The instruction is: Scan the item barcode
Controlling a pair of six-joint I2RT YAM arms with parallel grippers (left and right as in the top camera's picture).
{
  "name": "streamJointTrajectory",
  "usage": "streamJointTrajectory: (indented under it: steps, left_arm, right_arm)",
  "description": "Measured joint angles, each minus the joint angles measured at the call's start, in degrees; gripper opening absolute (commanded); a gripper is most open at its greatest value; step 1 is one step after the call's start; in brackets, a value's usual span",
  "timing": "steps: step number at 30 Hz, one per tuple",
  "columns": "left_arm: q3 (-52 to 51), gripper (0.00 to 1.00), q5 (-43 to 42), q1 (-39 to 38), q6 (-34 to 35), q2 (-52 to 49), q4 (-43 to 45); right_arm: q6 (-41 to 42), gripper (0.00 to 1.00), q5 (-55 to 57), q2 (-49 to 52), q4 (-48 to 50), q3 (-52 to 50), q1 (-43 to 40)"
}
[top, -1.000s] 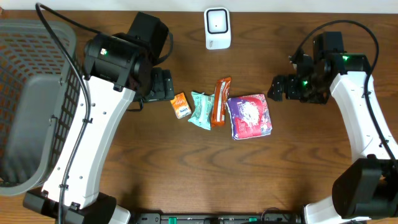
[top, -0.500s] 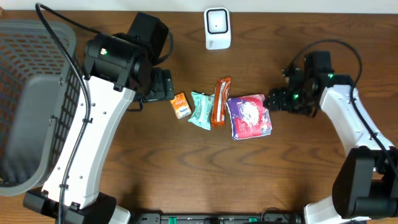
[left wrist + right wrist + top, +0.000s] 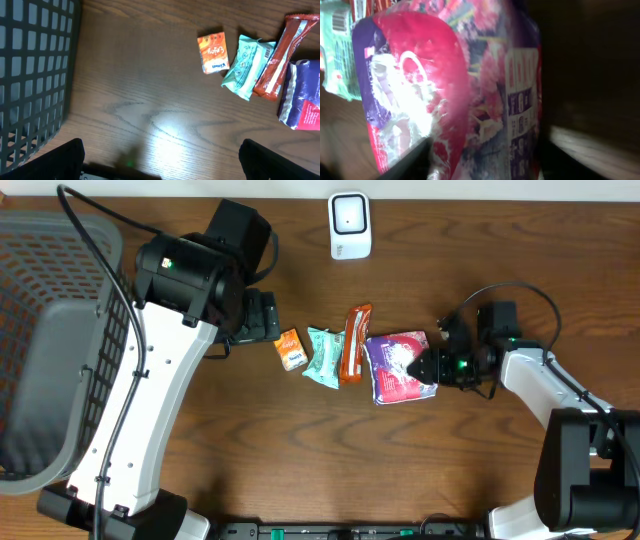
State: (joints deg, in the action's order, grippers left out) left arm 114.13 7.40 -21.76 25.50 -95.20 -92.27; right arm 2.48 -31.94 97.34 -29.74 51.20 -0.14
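The basket (image 3: pixel 60 270) is sitting left of the spread left pincer (image 3: pixel 161 157); the right pincer (image 3: pixel 425 367) is reaching low, straddling the pink bag (image 3: pixel 392 375), grip unclear.

Desk (image 3: pixel 300 460): brown wood grain. Carried on it: white scanner (image 3: pixel 349 225) at far edge; mid-desk row of orange packet (image 3: pixel 290 349), just beside teal packet (image 3: pixel 323 357), red bar (image 3: pixel 355 344), purple-pink bag (image 3: pixel 398 368), last three touching. Grey basket (image 3: pixel 40 330) at left edge.
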Motion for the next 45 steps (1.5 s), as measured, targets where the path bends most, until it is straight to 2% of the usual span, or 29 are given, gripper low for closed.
streamJointTrajectory:
  steps: [2,3,7,10,17,21,29,38,41,45]
  left_arm:
    - [0.0,0.98,0.0,0.0,0.0,0.0,0.0]
    - [0.0,0.98,0.0,0.0,0.0,0.0,0.0]
    - [0.0,0.98,0.0,0.0,0.0,0.0,0.0]
    - [0.0,0.98,0.0,0.0,0.0,0.0,0.0]
    - [0.0,0.98,0.0,0.0,0.0,0.0,0.0]
    - [0.0,0.98,0.0,0.0,0.0,0.0,0.0]
    - [0.0,0.98,0.0,0.0,0.0,0.0,0.0]
    - [0.0,0.98,0.0,0.0,0.0,0.0,0.0]
    - [0.0,0.98,0.0,0.0,0.0,0.0,0.0]
    - [0.0,0.98,0.0,0.0,0.0,0.0,0.0]
  right_arm:
    - [0.2,0.06,-1.0,0.0,0.2,-0.4,0.0]
    - [0.5,0.01,-1.5,0.0,0.2,-0.4,0.0]
    - [0.5,0.01,-3.2,0.0,-0.3,-0.3,0.0]
    - [0.3,0.01,-3.4,0.0,-4.1,1.5,0.0]
    - [-6.1,0.01,-3.6,0.0,-16.7,15.2,0.4]
    - [-8.5,0.01,-0.3,-0.1,-19.1,21.4,2.4]
    - [-3.8,0.01,24.8,-1.2,-19.8,24.1,7.6]
    - [5.3,0.01,64.7,-1.2,-20.0,24.1,18.5]
    - [8.1,0.01,73.7,-1.2,-19.6,24.1,21.4]
    - [10.5,0.01,79.1,-1.2,-17.6,23.7,22.3]
